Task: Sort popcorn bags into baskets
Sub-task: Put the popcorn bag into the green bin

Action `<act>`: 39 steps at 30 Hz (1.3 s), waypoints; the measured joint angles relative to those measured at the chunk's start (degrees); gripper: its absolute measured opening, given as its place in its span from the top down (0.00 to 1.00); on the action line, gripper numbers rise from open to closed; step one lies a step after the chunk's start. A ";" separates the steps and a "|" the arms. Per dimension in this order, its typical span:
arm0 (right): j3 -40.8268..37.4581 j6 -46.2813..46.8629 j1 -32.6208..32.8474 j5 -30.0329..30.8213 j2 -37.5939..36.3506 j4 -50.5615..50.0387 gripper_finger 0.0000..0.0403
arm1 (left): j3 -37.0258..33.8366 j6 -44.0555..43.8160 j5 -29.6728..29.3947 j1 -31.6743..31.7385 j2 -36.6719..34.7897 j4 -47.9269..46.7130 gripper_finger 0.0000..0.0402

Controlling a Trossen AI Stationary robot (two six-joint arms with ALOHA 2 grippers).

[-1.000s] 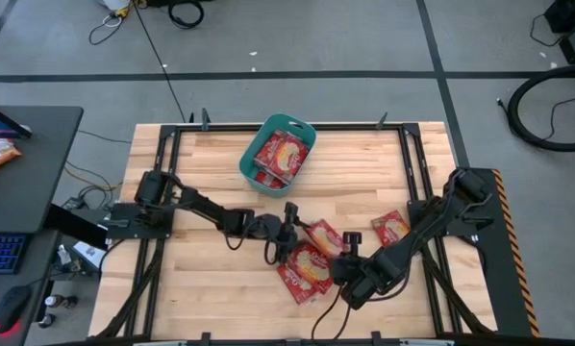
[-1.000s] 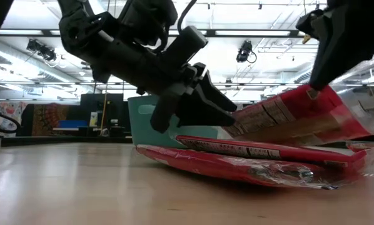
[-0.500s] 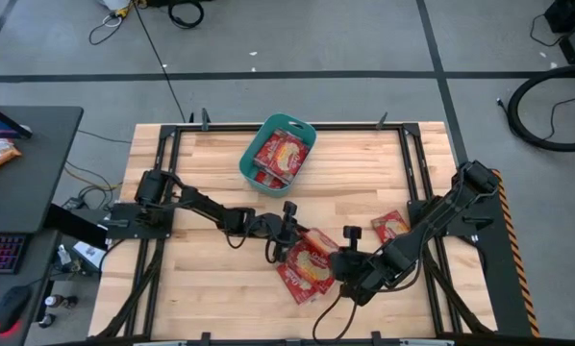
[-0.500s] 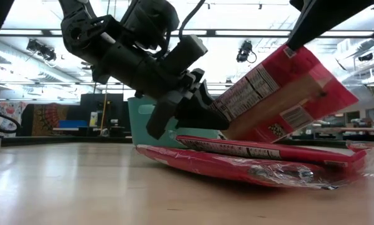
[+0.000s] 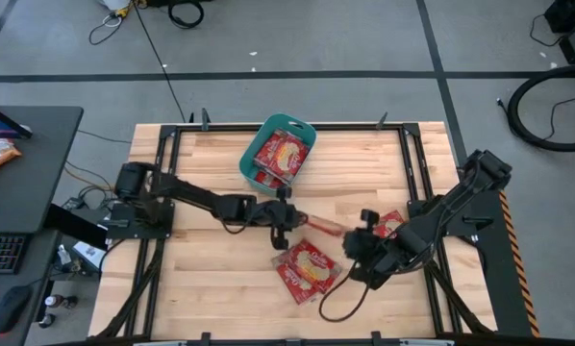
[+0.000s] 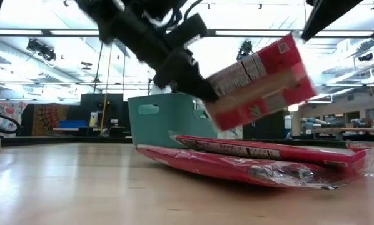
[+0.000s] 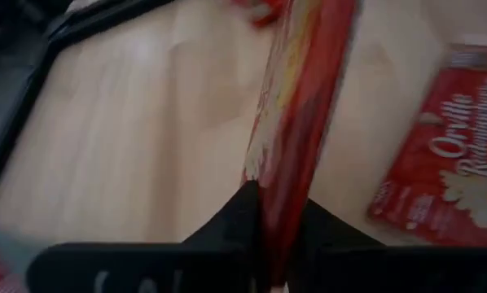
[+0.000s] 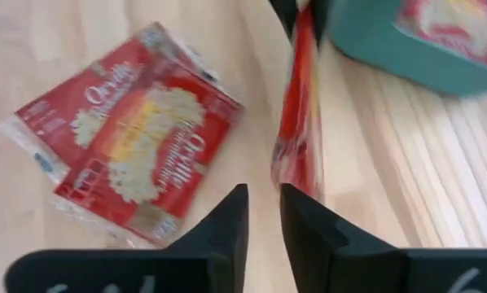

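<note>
Reaching from the left edge of the light wooden slatted table [image 5: 211, 279] toward its middle, the left arm ends in the left gripper [image 5: 289, 219], whose two dark fingers are closed on one edge of a flat red popcorn packet with a cream-yellow centre panel [image 5: 322, 227]. This held packet [image 6: 256, 84] hangs tilted and clear of the table top in the low view, and it shows edge-on between the fingers in the left wrist view [image 7: 296, 122]. Toward the far edge of the table, near its middle, sits the teal-green plastic rectangular tub with rounded corners [image 5: 259, 135]; it holds further red packets [image 5: 280, 154]. Nearer the front edge, just right of the table's middle, two overlapping loose red packets lie flat on the wood, and the low view shows them as a small stack of flat red packets [image 6: 249, 164] resting on the table in front of the tub [image 6: 159, 122]. Right of the held packet, the right gripper [image 5: 367, 242] is above the table, apart from the held packet; its fingers [image 8: 227, 224] stand slightly parted with nothing between them. Another red packet [image 5: 391, 225] lies on the table close by the right gripper, toward the right edge, partly covered by the right arm.
</note>
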 joint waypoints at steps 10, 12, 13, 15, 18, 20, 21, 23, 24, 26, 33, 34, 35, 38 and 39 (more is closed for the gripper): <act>-0.06 13.56 0.11 -0.48 -2.86 -11.64 0.78 | 8.12 -6.72 -15.22 0.57 -8.63 -17.12 0.93; -0.64 13.79 0.12 -0.49 -2.86 -12.29 0.78 | 8.74 -5.74 -17.47 0.75 -10.16 -17.27 0.93; -0.91 13.73 0.11 -0.43 -2.86 -12.43 0.78 | 8.90 -5.06 -18.12 0.83 -10.88 -17.17 0.93; -1.31 13.25 0.11 0.50 -2.87 -12.98 0.78 | 9.18 -3.43 -19.27 1.51 -11.86 -16.91 0.93; -2.26 12.66 0.11 2.44 -2.86 -13.18 0.78 | 9.69 -1.34 -20.55 3.15 -13.15 -16.09 0.93; -2.95 12.10 0.11 3.83 -2.86 -13.16 0.78 | 9.94 0.48 -22.80 4.44 -13.57 -14.26 0.93; -3.49 11.71 0.11 4.30 -2.86 -13.08 0.78 | 9.97 1.17 -24.93 5.13 -13.57 -13.71 0.93; -4.52 11.39 0.11 4.76 -2.86 -13.09 0.78 | 9.93 2.40 -30.03 6.90 -13.36 -14.59 0.93; -5.01 11.30 0.11 4.82 -2.86 -13.13 0.78 | 9.93 2.00 -31.55 8.03 -12.99 -15.15 0.93; -5.91 11.18 0.11 4.87 -2.86 -13.35 0.78 | 9.87 -0.89 -32.11 10.29 -12.58 -18.07 0.93; -7.88 9.68 0.08 5.15 -2.84 -12.70 0.78 | 9.82 -10.33 -30.13 15.75 -10.13 -24.85 0.92; -8.09 9.67 0.07 5.31 -2.84 -13.01 0.78 | 9.81 -10.99 -29.46 16.09 -9.60 -25.29 0.92; -8.30 9.67 0.07 5.53 -2.86 -12.74 0.78 | 9.81 -11.42 -28.95 16.42 -9.10 -25.65 0.92; -8.81 9.68 0.07 5.55 -2.84 -12.65 0.78 | 9.80 -12.06 -28.83 16.92 -7.24 -26.06 0.92; -8.88 9.70 0.07 5.55 -2.84 -12.46 0.78 | 9.80 -12.33 -28.83 16.98 -6.66 -26.19 0.92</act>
